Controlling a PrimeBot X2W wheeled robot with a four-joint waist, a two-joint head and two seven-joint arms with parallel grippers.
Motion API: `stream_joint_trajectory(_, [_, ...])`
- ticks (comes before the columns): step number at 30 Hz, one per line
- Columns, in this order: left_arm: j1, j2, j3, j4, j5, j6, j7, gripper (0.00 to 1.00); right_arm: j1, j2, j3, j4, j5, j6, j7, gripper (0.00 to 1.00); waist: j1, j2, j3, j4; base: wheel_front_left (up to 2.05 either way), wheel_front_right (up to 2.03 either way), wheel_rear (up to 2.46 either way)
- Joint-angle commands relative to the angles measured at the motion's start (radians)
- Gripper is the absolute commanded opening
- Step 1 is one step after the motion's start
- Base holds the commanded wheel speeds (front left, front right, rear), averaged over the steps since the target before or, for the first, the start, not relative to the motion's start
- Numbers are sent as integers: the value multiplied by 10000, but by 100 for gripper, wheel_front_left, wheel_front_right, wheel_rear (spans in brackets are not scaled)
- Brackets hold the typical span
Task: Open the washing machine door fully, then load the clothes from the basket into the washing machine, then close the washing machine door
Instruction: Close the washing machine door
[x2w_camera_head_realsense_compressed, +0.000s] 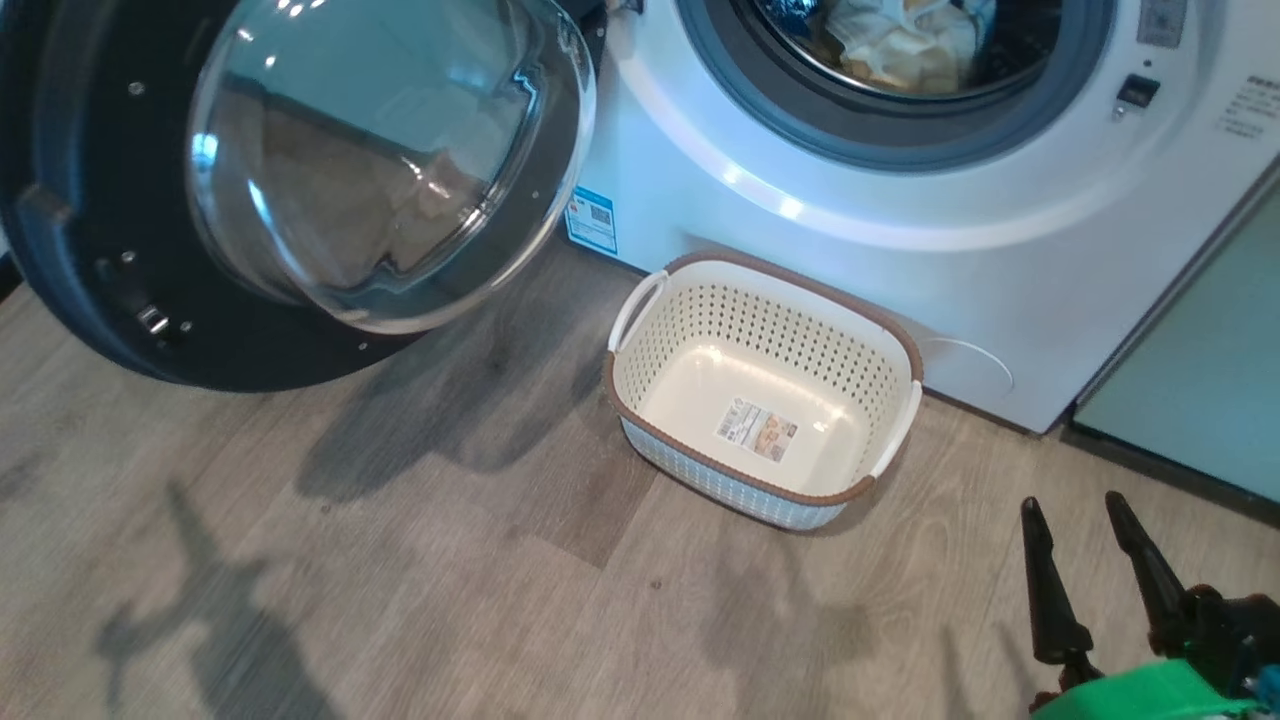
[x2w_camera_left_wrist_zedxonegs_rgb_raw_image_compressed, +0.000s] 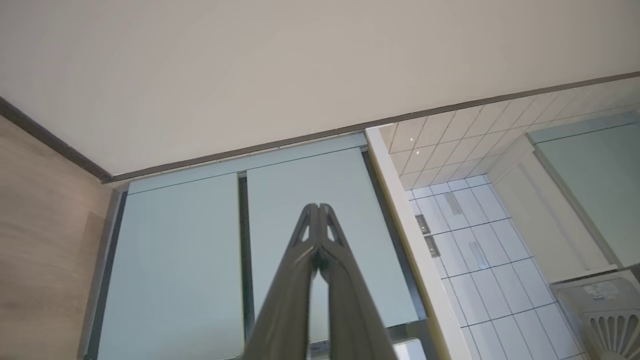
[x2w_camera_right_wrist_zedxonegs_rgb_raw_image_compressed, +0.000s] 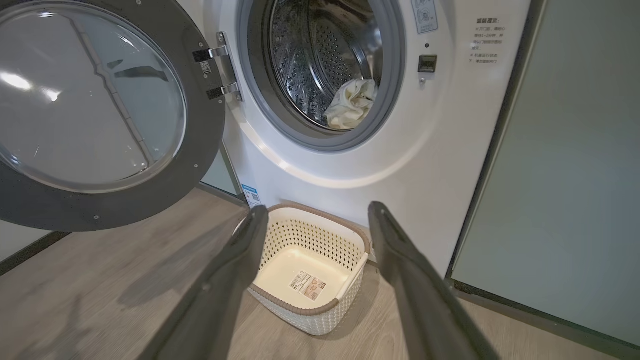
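Clothes (x2w_camera_head_realsense_compressed: 905, 45) inside washing machine (x2w_camera_head_realsense_compressed: 1000, 300), basket (x2w_camera_head_realsense_compressed: 760, 320) on floor (x2w_camera_head_realsense_compressed: 400, 600) ahead of right gripper (x2w_camera_head_realsense_compressed: 1072, 502) spread apart, left gripper (x2w_camera_left_wrist_zedxonegs_rgb_raw_image_compressed: 316, 206) pressed together

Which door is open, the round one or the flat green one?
The round black door on the washer. It is swung wide open and you can see into the washer. The flat teal cabinet door beside the washer is shut.

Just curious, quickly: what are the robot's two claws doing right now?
Left dark two-fingered gripper: shut, holding nothing.
Right dark two-fingered gripper: open, holding nothing.
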Motion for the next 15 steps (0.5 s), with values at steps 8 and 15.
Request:
stream_joint_trajectory(8, [67,762,-61,617,-148,-308,909,0,-644,-470,145,-684,-92,44,247,100,0,0,567,-314,0,0,0])
stream_joint_trajectory(15, [159,523,-252,900,-387,-471,1761,0,-694,-623,118,-873,-61,44,386,100,0,0,847,-372,0,0,0])
